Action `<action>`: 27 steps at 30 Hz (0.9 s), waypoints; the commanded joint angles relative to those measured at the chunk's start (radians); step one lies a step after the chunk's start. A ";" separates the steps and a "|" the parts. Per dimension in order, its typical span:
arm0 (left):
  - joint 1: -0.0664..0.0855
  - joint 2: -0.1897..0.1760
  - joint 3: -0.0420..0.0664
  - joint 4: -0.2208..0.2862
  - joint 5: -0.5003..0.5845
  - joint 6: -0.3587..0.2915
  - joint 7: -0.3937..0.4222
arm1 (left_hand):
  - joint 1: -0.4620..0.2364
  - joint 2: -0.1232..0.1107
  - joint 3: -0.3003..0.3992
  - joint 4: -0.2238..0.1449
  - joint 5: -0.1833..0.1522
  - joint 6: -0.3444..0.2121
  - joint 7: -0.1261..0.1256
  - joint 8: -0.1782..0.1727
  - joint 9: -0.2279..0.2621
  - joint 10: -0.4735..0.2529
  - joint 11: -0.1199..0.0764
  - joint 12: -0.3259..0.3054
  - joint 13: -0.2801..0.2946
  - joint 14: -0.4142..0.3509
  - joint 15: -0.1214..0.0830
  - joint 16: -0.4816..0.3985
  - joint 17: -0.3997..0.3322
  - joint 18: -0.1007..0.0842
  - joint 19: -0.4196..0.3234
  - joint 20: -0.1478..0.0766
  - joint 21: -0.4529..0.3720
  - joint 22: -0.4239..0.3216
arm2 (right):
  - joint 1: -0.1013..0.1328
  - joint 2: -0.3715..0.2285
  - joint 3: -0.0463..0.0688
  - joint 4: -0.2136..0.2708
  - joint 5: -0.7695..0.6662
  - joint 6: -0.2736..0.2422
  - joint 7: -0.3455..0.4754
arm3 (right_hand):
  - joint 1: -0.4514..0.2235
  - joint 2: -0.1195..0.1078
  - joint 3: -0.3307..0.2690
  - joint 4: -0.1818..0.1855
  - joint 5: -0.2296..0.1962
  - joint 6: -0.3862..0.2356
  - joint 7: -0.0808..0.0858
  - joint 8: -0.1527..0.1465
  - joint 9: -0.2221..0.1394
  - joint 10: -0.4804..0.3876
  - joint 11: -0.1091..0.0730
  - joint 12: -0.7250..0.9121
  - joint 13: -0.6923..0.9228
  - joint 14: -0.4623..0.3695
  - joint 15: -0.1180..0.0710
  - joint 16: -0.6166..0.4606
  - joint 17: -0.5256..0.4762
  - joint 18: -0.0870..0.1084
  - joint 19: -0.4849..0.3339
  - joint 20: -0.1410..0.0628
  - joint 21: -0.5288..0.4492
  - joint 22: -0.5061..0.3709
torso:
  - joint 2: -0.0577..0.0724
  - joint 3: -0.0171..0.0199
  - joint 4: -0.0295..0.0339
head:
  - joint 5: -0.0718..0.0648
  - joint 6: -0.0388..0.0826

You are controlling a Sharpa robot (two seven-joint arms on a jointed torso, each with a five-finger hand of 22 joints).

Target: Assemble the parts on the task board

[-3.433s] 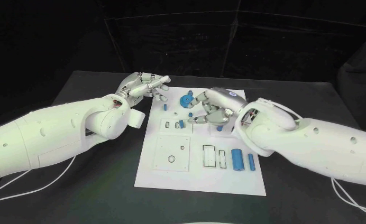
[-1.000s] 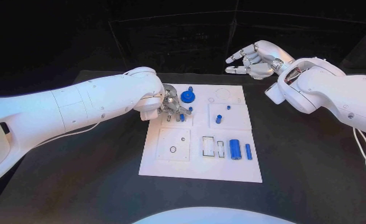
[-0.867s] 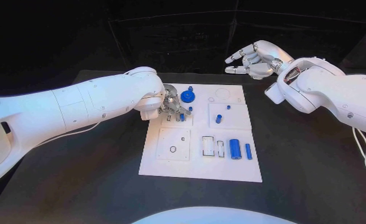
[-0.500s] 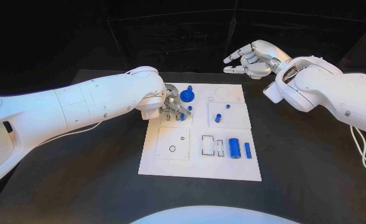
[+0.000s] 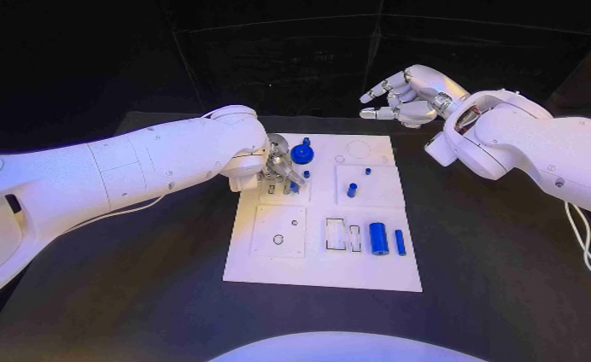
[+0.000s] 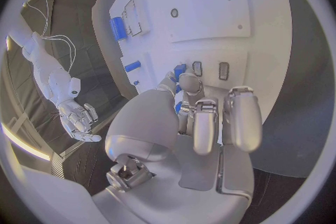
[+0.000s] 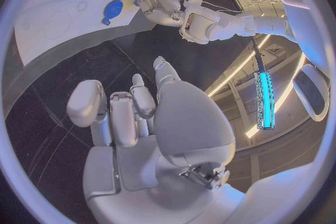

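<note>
Fingers of the left hand (image 5: pixel 278 170) pinch a blue part (image 6: pixel 180 72) on the task board (image 5: pixel 323 268); right hand (image 5: pixel 404 97) holds nothing.

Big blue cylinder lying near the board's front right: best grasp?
Pinch the big blue cylinder across its round sides at mid-length, coming straight down. It lies flat on the task board, long axis toward the robot. The thin blue rod alongside crowds its right.
</note>
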 commanded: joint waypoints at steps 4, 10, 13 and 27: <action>-0.001 -0.009 -0.001 0.017 -0.013 -0.046 0.041 | -0.145 -0.137 0.491 -0.133 0.001 -0.014 0.007 0.045 0.045 0.016 0.016 -0.019 -0.060 0.104 -0.003 0.003 0.263 -0.008 0.006 0.007 -0.007 0.000 | 0.002 0.004 0.001 -0.005 -0.006 0.015 -0.002 | -0.006 0.009 -0.007 0.003 0.007 -0.002 -0.001 0.004 -0.001 -0.006 -0.001 -0.005 -0.002 0.033 -0.004 -0.009 -0.004 0.018 -0.006 0.000 -0.008 -0.004 | 0.000 -0.0007 0.0002 | -0.002 -0.002; -0.001 -0.024 -0.001 0.032 -0.018 -0.073 0.057 | -0.198 -0.168 0.603 -0.156 0.000 -0.018 0.008 0.065 0.063 0.021 0.005 -0.014 -0.075 0.104 0.001 0.003 0.263 -0.005 0.003 0.006 -0.014 -0.007 | 0.002 0.012 0.001 -0.012 -0.023 0.016 -0.001 | -0.006 0.011 -0.011 0.005 0.010 -0.007 0.000 0.004 -0.003 -0.013 0.000 -0.013 -0.010 0.031 -0.004 -0.015 -0.012 0.022 -0.016 0.000 -0.021 -0.026 | 0.000 0.0005 0.0031 | -0.001 -0.001; -0.001 -0.034 -0.001 0.043 -0.022 -0.089 0.063 | -0.214 -0.174 0.630 -0.162 -0.002 -0.020 0.008 0.071 0.068 0.023 0.005 -0.012 -0.079 0.104 0.002 0.003 0.263 -0.005 0.003 0.006 -0.015 -0.008 | 0.002 0.013 0.001 -0.013 -0.026 0.020 -0.001 | -0.007 0.011 -0.011 0.005 0.010 -0.007 0.000 0.004 -0.003 -0.014 0.000 -0.013 -0.011 0.030 -0.004 -0.017 -0.014 0.023 -0.017 0.000 -0.023 -0.029 | 0.000 0.0001 0.0046 | -0.001 -0.002; -0.008 -0.078 -0.002 0.093 -0.064 -0.145 0.065 | -0.232 -0.182 0.661 -0.172 -0.003 -0.021 0.007 0.080 0.076 0.030 0.003 -0.002 -0.076 0.104 0.001 0.003 0.263 -0.004 0.004 0.004 -0.015 -0.006 | 0.002 0.014 0.000 -0.017 -0.029 0.026 -0.001 | -0.008 0.016 -0.018 0.009 0.011 0.001 -0.003 0.013 -0.001 -0.018 -0.002 -0.018 -0.016 0.029 -0.005 -0.023 -0.021 0.026 -0.024 -0.001 -0.034 -0.047 | 0.001 0.0002 0.0042 | 0.005 -0.003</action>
